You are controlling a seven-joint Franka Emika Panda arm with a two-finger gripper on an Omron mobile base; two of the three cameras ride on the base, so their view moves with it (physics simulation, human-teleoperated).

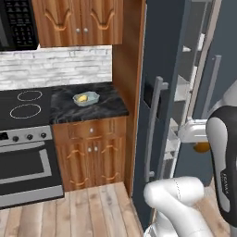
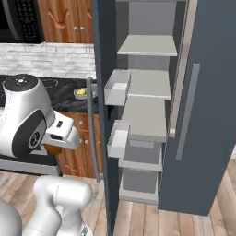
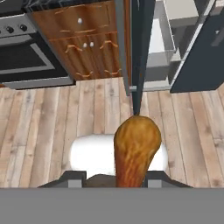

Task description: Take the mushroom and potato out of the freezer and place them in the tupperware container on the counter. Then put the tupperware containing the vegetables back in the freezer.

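Transfer of the mushroom (image 3: 136, 151) is in hand: the gripper (image 3: 116, 180), jaws part-closed around the orange-brown lump, carries it low over the floor outside the open freezer (image 2: 147, 115). The potato (image 1: 82, 98) already lies in the tupperware container (image 1: 86, 98) on the counter (image 1: 88, 109). Next, the arm must likely lift and swing to that tray, then release above it.

A: How many vegetables do you count?
B: Two: one mushroom (image 3: 136, 148) and one potato (image 1: 82, 98)
A: Containers?
B: One tupperware container (image 1: 93, 96), on the one counter (image 1: 106, 105)
A: And the big appliances?
B: One freezer (image 2: 207, 106) with two white door bins (image 2: 117, 87) showing, and one stovetop (image 1: 23, 107) with two ring burners (image 1: 25, 110) in sight
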